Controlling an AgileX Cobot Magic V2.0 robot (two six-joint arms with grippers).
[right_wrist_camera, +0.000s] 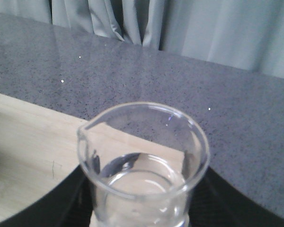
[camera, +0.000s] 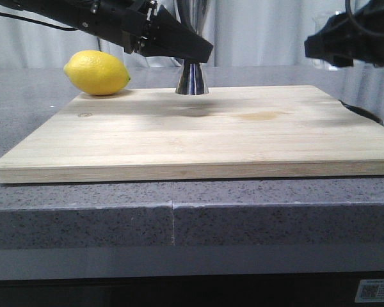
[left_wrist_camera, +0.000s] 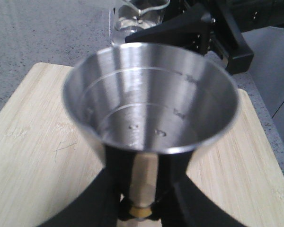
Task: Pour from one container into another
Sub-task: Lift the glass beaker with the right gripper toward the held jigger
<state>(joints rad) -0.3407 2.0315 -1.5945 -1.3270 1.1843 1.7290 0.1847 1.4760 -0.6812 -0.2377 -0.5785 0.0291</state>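
Steel jigger [left_wrist_camera: 150, 101] sits pinched at its waist between the left jaws [camera: 191, 54], lifted just off the cutting board [camera: 198, 131], its upper cup open skyward. Glass beaker [right_wrist_camera: 143, 165], partly filled with clear liquid, stands upright gripped by the right jaws [camera: 320, 45], well apart from the jigger. Pouring well likely means bringing the lip right over the jigger's rim, then tipping slowly, holding the jigger level.
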